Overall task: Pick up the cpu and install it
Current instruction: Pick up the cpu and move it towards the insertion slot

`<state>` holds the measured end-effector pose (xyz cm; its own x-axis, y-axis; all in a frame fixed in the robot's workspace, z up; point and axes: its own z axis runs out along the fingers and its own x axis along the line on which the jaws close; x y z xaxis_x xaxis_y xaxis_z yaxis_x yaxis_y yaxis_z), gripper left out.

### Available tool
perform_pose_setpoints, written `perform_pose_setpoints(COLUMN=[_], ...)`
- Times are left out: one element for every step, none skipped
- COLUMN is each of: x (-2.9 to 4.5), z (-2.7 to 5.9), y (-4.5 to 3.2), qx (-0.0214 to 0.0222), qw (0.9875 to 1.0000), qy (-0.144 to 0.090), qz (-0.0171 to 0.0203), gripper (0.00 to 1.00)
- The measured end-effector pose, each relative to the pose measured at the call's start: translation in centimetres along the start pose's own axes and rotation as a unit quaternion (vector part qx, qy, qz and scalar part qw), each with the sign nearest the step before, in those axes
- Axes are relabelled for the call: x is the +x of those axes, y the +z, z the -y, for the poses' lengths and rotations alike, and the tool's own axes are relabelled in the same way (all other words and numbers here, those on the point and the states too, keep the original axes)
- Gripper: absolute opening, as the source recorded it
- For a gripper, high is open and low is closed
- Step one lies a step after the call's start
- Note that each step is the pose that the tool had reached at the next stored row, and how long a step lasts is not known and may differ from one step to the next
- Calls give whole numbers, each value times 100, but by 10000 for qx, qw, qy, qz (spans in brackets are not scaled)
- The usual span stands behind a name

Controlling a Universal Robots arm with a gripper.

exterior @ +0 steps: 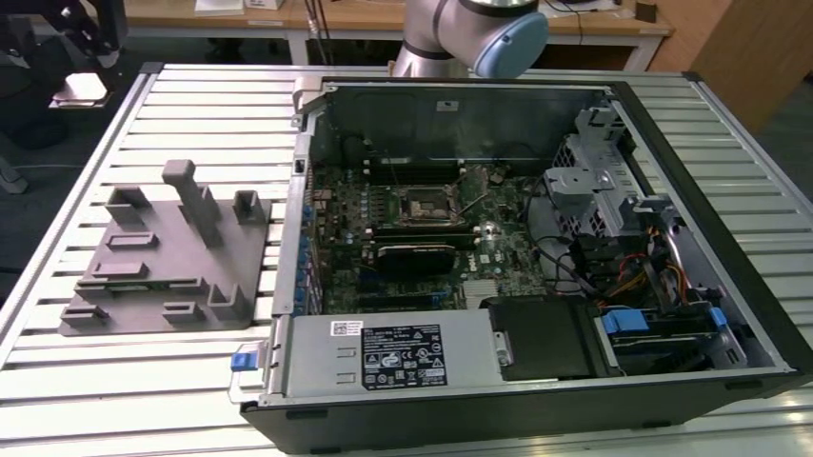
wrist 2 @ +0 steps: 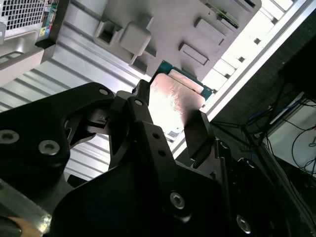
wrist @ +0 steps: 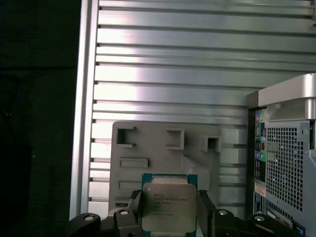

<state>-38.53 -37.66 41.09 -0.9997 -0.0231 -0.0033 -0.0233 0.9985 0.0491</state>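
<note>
The cpu (wrist: 168, 206), a small square chip with a silver-grey metal top on a green board, sits between the two black fingers (wrist: 134, 207) of my gripper (wrist: 169, 212), which is shut on it. In the second wrist view the cpu (wrist 2: 174, 96) shows above the gripper (wrist 2: 170, 116). In the exterior view the gripper (exterior: 79, 57) hangs over the table's far corner at the view's left, with the cpu (exterior: 82, 92) under it, well away from the bare socket (exterior: 426, 202) on the motherboard of the open computer case (exterior: 711, 286).
A grey plastic tray (exterior: 166, 257) with upright posts lies on the slatted metal table (exterior: 190, 105), at the exterior view's left of the case. The arm's base (exterior: 470, 38) stands behind the case. The table edge (wrist: 81, 123) drops to dark floor.
</note>
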Motion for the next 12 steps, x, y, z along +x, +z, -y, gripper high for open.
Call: perform_pose_setpoints(x=[-13,-27,-39,-51,-64,-76,-88,-100,-114,-126,-140,-152], z=[0,0,0,0,0,0,0,0,0,0,-1,-1], y=[1,1,0,0,0,0,1,1,1,1,1,1], qx=[0,0,0,0,0,0,0,0,0,0,0,0], qw=[10000,10000,10000,10000,10000,10000,10000,10000,10000,10000,10000,10000], qy=[0,0,0,0,0,0,0,0,0,0,0,0], qz=[1,1,0,0,0,0,0,0,0,0,0,0], gripper=[53,53,53,53,53,53,53,53,53,53,53,53])
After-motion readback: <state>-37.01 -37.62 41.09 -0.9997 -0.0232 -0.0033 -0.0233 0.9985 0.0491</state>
